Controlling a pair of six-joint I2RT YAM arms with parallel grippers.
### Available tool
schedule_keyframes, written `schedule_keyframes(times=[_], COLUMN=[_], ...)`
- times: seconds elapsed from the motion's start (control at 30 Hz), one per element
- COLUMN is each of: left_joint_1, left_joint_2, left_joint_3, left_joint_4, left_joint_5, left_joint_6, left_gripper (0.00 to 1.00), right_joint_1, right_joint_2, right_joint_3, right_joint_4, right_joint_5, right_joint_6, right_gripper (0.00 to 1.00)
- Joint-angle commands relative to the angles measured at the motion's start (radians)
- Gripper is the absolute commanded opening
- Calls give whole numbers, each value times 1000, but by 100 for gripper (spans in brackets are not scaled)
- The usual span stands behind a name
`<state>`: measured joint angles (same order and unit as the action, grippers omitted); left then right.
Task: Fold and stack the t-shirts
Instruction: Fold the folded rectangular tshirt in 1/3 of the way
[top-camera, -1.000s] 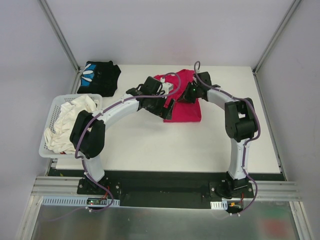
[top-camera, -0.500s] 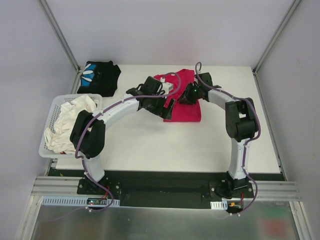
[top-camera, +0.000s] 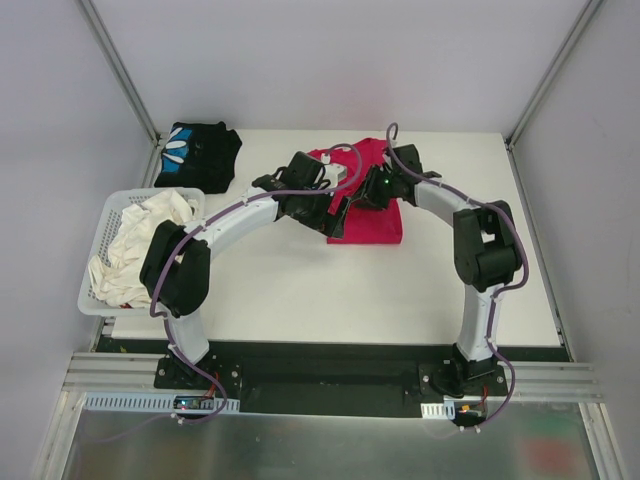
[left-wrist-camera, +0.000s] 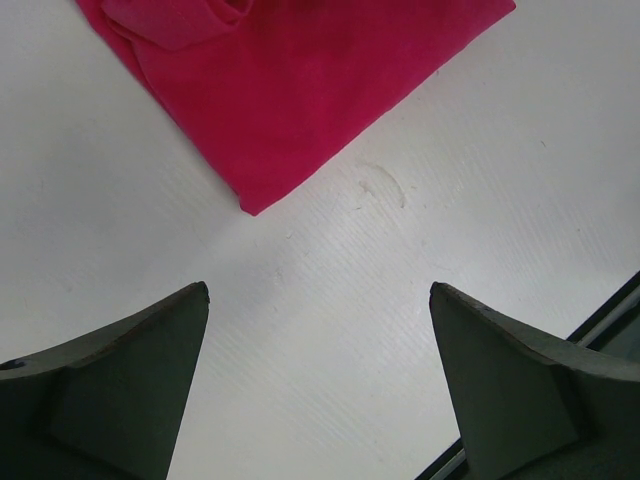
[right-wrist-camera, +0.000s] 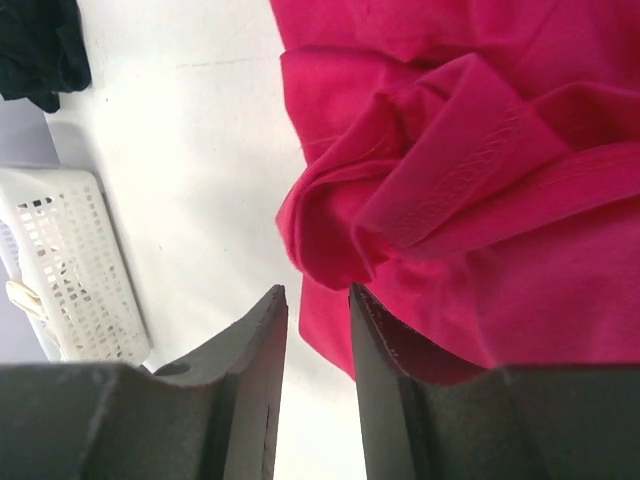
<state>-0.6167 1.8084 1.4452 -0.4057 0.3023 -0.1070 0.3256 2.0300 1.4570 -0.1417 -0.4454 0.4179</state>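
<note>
The magenta-red t-shirt (top-camera: 372, 215) lies partly folded at the table's back middle, and its upper part is bunched into loose folds (right-wrist-camera: 450, 170). My right gripper (top-camera: 363, 194) hovers over that bunched edge. Its jaws (right-wrist-camera: 318, 292) stand a little apart with only table and shirt edge showing between them. My left gripper (top-camera: 336, 216) is wide open above the bare table just off the shirt's near-left corner (left-wrist-camera: 255, 200), holding nothing. The black t-shirt (top-camera: 198, 153) with a blue-and-white print lies folded at the back left corner, also seen in the right wrist view (right-wrist-camera: 35, 45).
A white lattice basket (top-camera: 100, 235) holding pale cloth stands at the table's left edge, and its wall (right-wrist-camera: 70, 260) shows in the right wrist view. The table's dark front edge (left-wrist-camera: 605, 310) runs near the left gripper. Slanted metal frame posts (top-camera: 120, 70) flank the back corners.
My right gripper's jaws have parted from shut, letting go of the magenta fold, and the hand has shifted slightly left. The left arm has not moved.
</note>
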Motion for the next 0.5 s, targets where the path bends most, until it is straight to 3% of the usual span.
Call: schedule_keyframes(times=[0.0,0.47], left_joint_1=[-11,-11], left_joint_2=[-40,-55], left_joint_3=[3,-8], left_joint_4=[11,16], left_joint_5=[-14,-15], left_joint_6=[17,20], left_gripper=[91,91], right_joint_1=[35,43], right_joint_2=[-48,6], right_joint_3=[14,34], right_joint_4=[10,11], right_joint_5=[0,17], right_joint_6=[13,9], right_gripper=[35,37])
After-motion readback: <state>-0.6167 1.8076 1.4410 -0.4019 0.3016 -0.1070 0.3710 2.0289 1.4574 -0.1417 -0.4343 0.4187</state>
